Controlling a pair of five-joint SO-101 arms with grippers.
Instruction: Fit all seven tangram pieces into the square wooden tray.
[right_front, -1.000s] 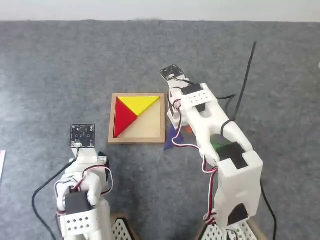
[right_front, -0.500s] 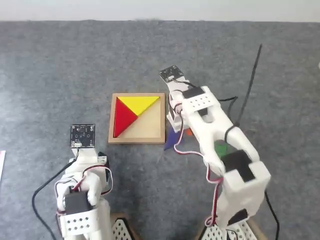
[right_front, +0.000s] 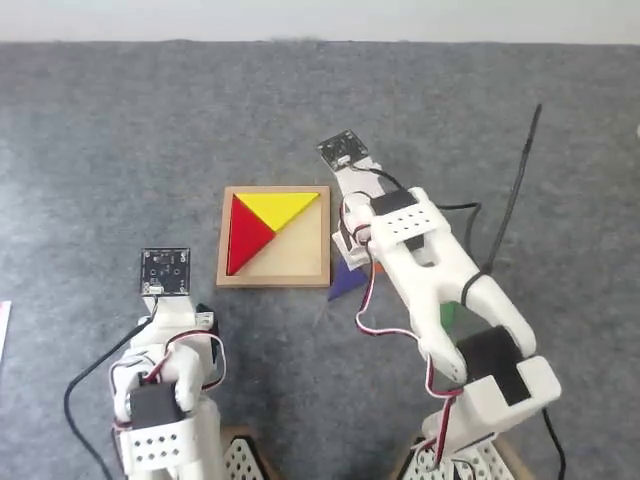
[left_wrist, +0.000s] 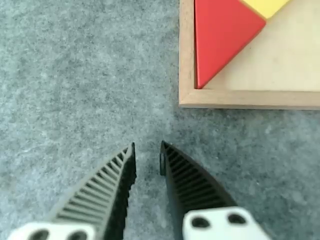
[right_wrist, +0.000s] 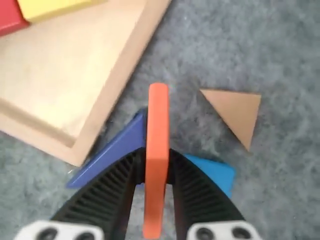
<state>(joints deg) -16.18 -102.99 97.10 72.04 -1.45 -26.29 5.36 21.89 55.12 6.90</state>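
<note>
The orange piece (right_wrist: 157, 115) is standing on edge, clamped between the right gripper (right_wrist: 156, 155) fingers, just off the tray's (right_front: 273, 281) right side. Over the last second the right arm's elbow and shoulder swung out to the right while the wrist barely moved from that spot. More of the dark blue triangle (right_front: 347, 282) is uncovered now (looks to me like a lift, not a carry yet).

So two are in, the red triangle (right_front: 248, 235) and the yellow triangle (right_front: 275, 207). I'd say orange goes third and has to be laid flat first. The light blue piece (right_wrist: 215, 172), tan triangle (right_wrist: 235, 112) and green piece (right_front: 450, 312) are waiting on the grey mat (right_front: 120, 130). The left gripper (left_wrist: 147, 147) hasn't budged, tips slightly apart with nothing between them, near the tray's corner.
</note>
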